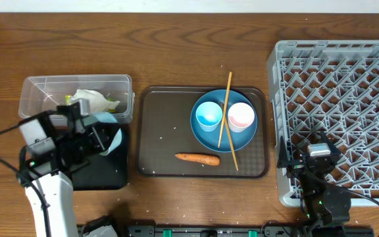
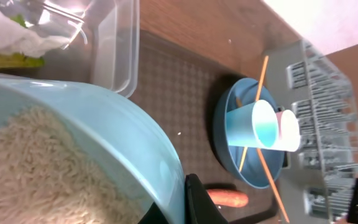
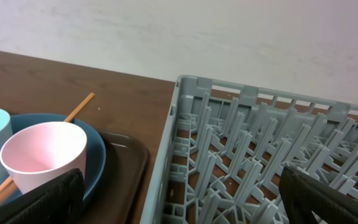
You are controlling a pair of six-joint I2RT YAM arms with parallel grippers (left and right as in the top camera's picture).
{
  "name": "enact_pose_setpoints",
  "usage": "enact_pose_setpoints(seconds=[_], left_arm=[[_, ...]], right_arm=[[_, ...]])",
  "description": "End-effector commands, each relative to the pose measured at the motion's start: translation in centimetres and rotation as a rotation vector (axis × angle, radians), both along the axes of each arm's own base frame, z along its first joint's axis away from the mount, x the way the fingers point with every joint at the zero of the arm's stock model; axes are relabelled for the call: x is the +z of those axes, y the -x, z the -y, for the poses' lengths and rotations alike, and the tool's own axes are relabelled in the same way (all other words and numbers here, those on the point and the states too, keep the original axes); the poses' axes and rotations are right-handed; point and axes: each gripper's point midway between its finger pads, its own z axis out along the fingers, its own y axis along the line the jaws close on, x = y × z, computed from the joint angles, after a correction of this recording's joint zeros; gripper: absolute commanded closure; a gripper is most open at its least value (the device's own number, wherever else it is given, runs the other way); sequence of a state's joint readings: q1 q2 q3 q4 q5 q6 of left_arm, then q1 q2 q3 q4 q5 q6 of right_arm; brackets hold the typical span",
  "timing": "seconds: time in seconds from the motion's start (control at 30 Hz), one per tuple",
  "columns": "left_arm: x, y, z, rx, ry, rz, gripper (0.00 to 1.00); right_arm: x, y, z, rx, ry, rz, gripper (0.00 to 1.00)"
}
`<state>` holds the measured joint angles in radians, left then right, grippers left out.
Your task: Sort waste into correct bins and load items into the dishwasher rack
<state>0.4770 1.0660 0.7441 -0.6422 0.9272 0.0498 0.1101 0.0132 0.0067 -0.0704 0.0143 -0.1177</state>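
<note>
Where the surface [image 1: 176, 52] lies bare: a wide band of wood runs along the far edge, behind everything; narrow strips part the clear tub [image 1: 33, 89] from the brown serving tray [image 1: 151, 141], and that tray from the dishwasher rack [image 1: 337, 72].
Right edge: the rack fills it and runs out of the overhead view.
Left side: the tub sits farther back, with the black tray [image 1: 104, 174] just in front of it and close against it.
Wrapper [image 1: 92, 101]: crumpled inside the tub, near its middle.
Serving tray load: a blue plate [image 1: 224, 141] on the right half carries the light blue cup [image 1: 209, 114] and white-pink cup [image 1: 241, 116], upright and side by side.
Chopsticks: one chopstick [image 1: 227, 92] crosses the plate between the cups, its far tip past the tray's far rim; a second chopstick [image 1: 233, 158] runs from the plate toward the tray's near right corner.
Carrot [image 1: 198, 158]: lying flat by the serving tray's near rim, just beside the plate.
Loose grains [image 1: 176, 128]: a few white specks on the tray's bare left half.
In the way: cups and chopsticks stand between the left arm and the rack; the rack's pegs rise under the right arm.
Left fingers [image 2: 201, 202]: clenched on the rim of the small pale blue bowl [image 2: 104, 143], held over the black tray's far right part, just beside the tub's near wall; white rice [image 2: 36, 162] lies in the bowl.
Right fingers [image 3: 42, 199]: spread wide, grasping nothing, above the rack's near left corner.
</note>
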Motion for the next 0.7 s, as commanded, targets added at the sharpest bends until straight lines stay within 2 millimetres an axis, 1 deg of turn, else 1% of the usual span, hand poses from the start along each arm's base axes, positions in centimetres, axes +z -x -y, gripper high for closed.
enact_pose_setpoints(seconds=[0.0,0.17,0.33,0.43,0.67], left_arm=[[2.2,0.3,0.1,-0.041,0.121,0.126,0.94],[3.4,0.8,-0.9,-0.020,0.188,0.184,0.94],[4.5,1.3,-1.4,-0.003,0.273,0.234,0.94],[4.8,1.6,-2.0,0.023,0.309,0.256,0.94],[5.1,2.4,-4.4,0.120,0.371,0.304,0.94]], right_arm=[[-0.1,0.0,0.1,-0.002,0.011,-0.003,0.01],[-0.1,0.0,0.1,-0.002,0.011,-0.003,0.01],[-0.1,0.0,0.1,-0.002,0.011,-0.003,0.01],[-0.1,0.0,0.1,-0.002,0.011,-0.003,0.01],[-0.1,0.0,0.1,-0.002,0.011,-0.003,0.01]])
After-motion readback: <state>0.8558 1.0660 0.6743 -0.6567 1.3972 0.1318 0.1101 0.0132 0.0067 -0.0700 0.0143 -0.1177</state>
